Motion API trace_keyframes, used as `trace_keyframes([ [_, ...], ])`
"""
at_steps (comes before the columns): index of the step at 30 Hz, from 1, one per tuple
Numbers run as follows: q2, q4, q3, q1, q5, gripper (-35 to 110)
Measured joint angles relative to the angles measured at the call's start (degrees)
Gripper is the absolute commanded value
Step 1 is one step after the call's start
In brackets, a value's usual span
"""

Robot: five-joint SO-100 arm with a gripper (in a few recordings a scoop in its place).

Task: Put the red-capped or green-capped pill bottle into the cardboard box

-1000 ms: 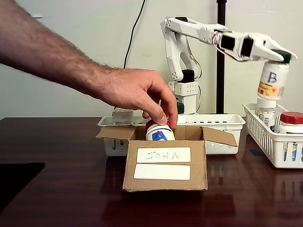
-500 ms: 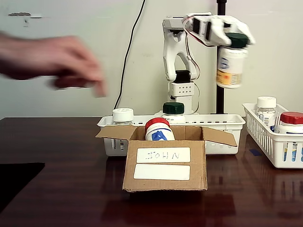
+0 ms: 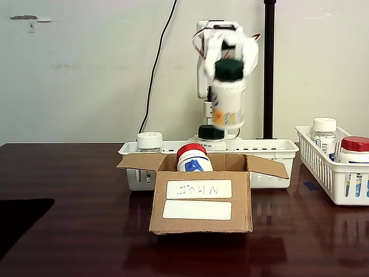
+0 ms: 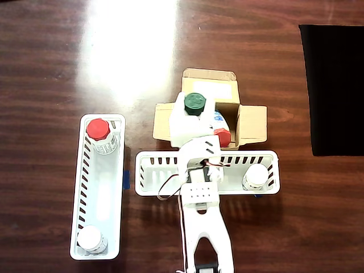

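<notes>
The white arm reaches forward from its base, and its gripper (image 3: 229,57) is closed around the top of the green-capped pill bottle (image 3: 228,95). The bottle hangs upright, cap up, long axis vertical, in the air above the open cardboard box (image 3: 201,199). Inside the box a red-capped pill bottle (image 3: 192,158) stands upright.

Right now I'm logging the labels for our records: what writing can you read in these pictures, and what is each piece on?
"JOHN", handwritten and upside down: upper white label on the cardboard box.
"A", blue: red-capped bottle in the box.
Lower white label: blank.
Green-capped bottle in the claw: label blurred, unreadable.
Bottles in the right basket: print too small.
</notes>
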Motion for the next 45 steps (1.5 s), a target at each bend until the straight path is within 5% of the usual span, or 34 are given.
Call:
trace_keyframes([
  [16,-8.3,-11.0,2.3,0.2,-0.4,9],
  [27,-10.9,-13.9,3.9,-0.5,0.1,58],
  [35,-10.7,-14.7,6.3,-2.4,-1.0,63],
  [39,-7.8,-11.7,7.7,-2.2,-0.8,49],
  [45,6.2,3.1,8.6,-2.5,-1.3,-5],
])
